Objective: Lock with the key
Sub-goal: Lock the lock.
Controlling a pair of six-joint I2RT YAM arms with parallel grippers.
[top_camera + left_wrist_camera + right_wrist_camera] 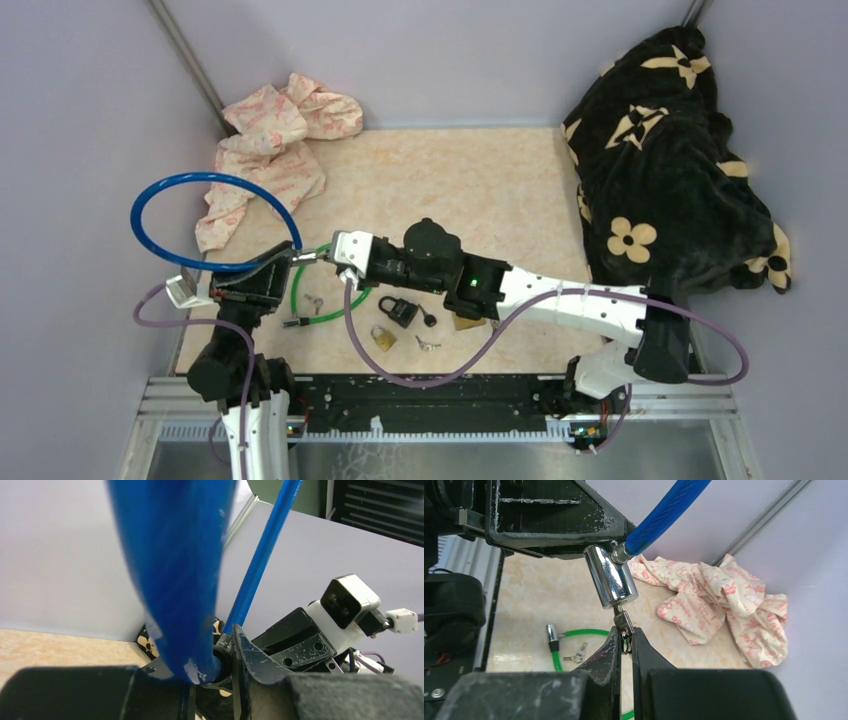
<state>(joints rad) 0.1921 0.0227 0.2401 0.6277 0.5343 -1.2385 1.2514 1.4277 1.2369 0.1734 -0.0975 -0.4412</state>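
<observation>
Now R gripper (625,639) pinches key (623,622) in blue cable lock (610,577), L gripper (288,260) clamping it.

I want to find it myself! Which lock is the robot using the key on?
Look at the table's left side, where the left pincer meets the right pincer. Between them is a shiny silver barrel on a big blue loop, up in the air. The green loop lies flat.

**Soft, even light; near things blurred**

Bright diffuse overhead light leaves faint shadows on the beige marbled tabletop (450,180). In the left wrist view the blue plastic-coated cable loop (170,570) smears out of focus. White glare streaks the chrome cylindrical lock barrel (610,577).
</observation>
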